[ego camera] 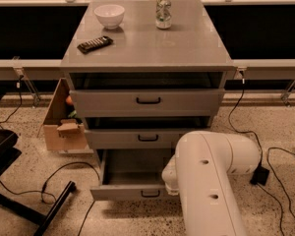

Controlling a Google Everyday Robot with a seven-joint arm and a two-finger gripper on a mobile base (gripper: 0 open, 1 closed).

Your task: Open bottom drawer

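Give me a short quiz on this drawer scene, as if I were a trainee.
1. Which drawer of the grey three-drawer cabinet sticks out farthest? A top, B middle, C bottom.
2. True or false: the round white bowl stands on the floor.
3. Fill in: the robot's pincer is hidden behind its bulky white ___, near the right end of the shallow grey bottom drawer.

Key:
1. C. The bottom drawer is pulled well out, showing its inside.
2. False. The bowl stands on the cabinet top.
3. Arm: the bulky white arm covers the pincer.
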